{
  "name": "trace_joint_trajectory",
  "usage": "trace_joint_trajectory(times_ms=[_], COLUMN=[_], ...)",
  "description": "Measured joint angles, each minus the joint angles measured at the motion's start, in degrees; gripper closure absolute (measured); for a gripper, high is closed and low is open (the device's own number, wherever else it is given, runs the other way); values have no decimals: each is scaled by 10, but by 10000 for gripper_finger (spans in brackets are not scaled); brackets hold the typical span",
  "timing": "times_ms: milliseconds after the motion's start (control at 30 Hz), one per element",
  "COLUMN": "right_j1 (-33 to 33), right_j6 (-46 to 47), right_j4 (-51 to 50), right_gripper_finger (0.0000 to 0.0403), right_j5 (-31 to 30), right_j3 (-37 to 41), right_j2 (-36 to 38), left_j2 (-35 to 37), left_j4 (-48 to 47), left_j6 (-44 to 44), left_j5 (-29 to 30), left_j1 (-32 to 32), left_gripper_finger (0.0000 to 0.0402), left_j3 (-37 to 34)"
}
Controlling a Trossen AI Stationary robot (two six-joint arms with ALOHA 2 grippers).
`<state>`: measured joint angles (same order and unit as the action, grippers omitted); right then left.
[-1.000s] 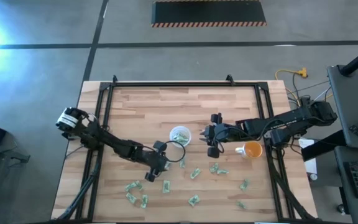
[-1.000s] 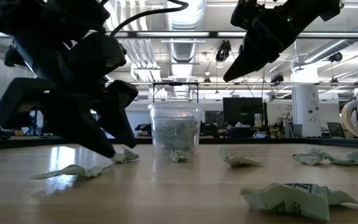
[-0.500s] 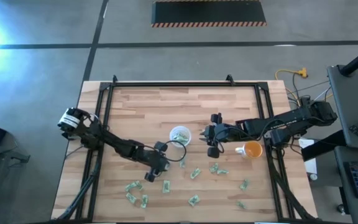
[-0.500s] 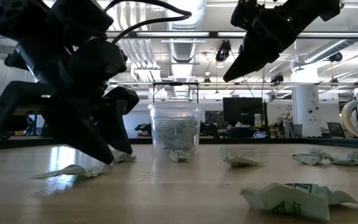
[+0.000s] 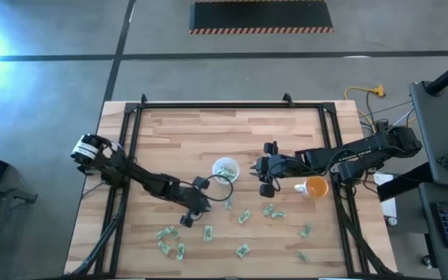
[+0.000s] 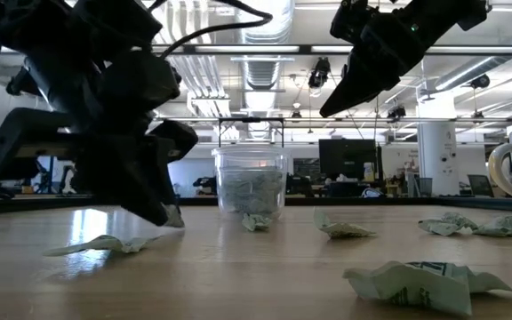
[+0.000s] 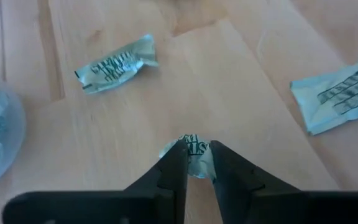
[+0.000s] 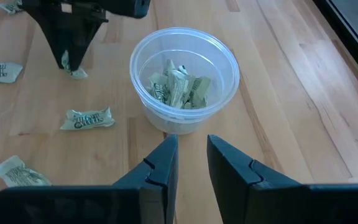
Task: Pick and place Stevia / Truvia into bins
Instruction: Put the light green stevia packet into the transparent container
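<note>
Left gripper: your left gripper (image 7: 196, 163) is down on the wooden table (image 5: 177, 140), fingers nearly together, pinching a crumpled green-and-white paper sweetener packet (image 7: 193, 150).
Right gripper: your right gripper (image 8: 189, 163) hangs above the table beside the cup, fingers slightly apart, holding nothing.
Bin: your small round translucent white cup (image 8: 185, 79) already has several packets inside.
Loose packets: more lie scattered on the table's near side (image 5: 243, 217).
Orange cup: it (image 5: 316, 187) sits under your right arm.
</note>
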<state>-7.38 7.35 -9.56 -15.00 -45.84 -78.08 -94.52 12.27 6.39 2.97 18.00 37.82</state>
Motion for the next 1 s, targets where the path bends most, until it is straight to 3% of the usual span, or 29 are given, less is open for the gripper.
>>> trace_joint_trajectory(times_ms=[333,567,700,1000], right_j1=[0,0,0,-10], right_j6=[0,1,11,62], right_j4=[0,5,10,10], right_gripper_finger=[321,330,333,322], right_j5=[0,0,1,5], right_j3=[2,2,3,20], right_j2=[0,0,0,0], left_j2=[71,97,96,95], left_j4=[-9,65,119,121], left_j6=[14,110,164,168], left_j5=[12,126,128,120], left_j1=[1,-9,-32,-123], left_gripper_finger=[372,373,373,373], left_j3=[0,0,0,2])
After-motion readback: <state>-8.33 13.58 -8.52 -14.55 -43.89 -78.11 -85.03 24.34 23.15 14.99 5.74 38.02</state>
